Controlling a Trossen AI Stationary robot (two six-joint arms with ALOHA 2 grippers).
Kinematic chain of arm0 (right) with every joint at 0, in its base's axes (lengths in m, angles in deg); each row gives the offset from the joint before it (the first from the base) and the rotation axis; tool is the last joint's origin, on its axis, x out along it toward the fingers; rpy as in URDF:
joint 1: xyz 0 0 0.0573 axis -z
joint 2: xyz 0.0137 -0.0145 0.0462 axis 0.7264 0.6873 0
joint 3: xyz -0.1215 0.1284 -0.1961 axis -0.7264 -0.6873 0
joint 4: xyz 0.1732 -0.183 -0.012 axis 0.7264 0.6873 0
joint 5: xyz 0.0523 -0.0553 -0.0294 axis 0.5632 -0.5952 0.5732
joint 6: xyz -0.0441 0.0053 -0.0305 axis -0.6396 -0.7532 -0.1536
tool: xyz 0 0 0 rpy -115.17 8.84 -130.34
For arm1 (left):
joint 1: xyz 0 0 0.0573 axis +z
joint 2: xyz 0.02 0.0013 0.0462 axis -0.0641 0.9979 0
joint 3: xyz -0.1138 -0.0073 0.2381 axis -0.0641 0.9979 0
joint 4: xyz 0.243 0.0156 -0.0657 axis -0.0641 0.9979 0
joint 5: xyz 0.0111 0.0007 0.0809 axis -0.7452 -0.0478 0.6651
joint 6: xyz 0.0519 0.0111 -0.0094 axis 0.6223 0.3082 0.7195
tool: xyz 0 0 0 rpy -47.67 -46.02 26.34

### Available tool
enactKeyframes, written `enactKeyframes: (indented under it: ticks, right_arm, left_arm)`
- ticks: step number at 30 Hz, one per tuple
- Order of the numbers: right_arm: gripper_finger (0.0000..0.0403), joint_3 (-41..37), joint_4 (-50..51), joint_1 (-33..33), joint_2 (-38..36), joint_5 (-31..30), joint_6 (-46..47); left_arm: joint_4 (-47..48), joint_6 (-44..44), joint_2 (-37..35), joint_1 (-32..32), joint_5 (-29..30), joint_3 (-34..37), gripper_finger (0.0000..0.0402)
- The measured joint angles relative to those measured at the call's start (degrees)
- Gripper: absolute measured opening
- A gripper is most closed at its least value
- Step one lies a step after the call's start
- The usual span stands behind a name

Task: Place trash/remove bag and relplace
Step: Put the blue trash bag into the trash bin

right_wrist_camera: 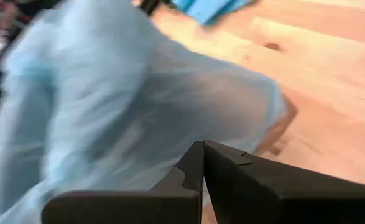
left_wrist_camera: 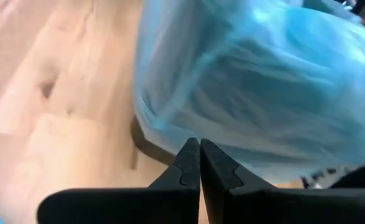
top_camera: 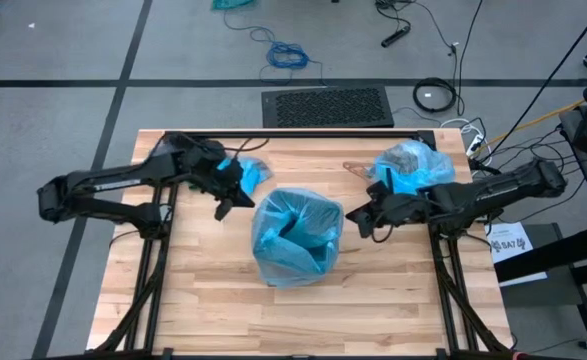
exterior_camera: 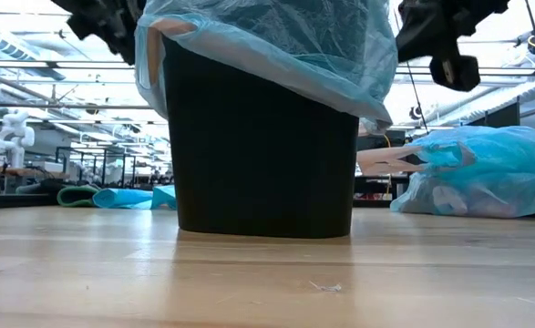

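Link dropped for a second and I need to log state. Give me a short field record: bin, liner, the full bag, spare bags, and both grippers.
bin: black trash bin, upright at table centre
liner: blue bag fitted over the bin rim, draped down the sides
full bag: tied blue bag of trash lying on the table at the far right, behind the right arm
spare bags: folded blue bags at the far left, by the left gripper
left gripper: shut, empty, left of the bin
right gripper: shut, empty, right of the bin

The blue liner (exterior_camera: 276,46) hides the bin's rim, and the tied bag's (exterior_camera: 486,173) contents stay indistinct.
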Motion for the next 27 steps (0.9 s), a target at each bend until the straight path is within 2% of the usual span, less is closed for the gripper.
enactKeyframes:
  ticks: [6, 11, 15, 19, 23, 27]
  right_arm:
    - [0.0, 0.0, 0.16, -5.67, -3.22, 0.0, -0.08]
    - [0.0, 0.0, 0.65, -13.69, -2.04, -3.91, 1.88]
    - [0.0, 0.0, -0.28, -19.98, 0.77, -6.43, 5.02]
    - [0.0, 0.0, -5.33, -24.81, 4.32, -7.66, 7.05]
    - [0.0, 0.0, -16.08, -27.32, 8.67, -9.14, 4.51]
    - [0.0, 0.0, -22.89, -27.86, 12.85, -9.09, 0.96]
  left_arm:
    - [11.8, -0.44, -7.52, -2.61, -0.33, -0.02, 0.0002]
    - [16.21, -6.1, -14.02, -8.33, 5.91, -0.02, 0.0002]
    - [13.11, -12.05, -16.87, -16.16, 13.53, -0.01, 0.0002]
    - [12.51, -17.17, -16.34, -25.48, 21.4, 0.04, 0.0002]
    - [0.14, -20.86, -13.81, -34.05, 27.36, 4.48, 0.0002]
    - [-8.72, -26.42, -9.82, -38.92, 30.83, 9.61, 0.0002]
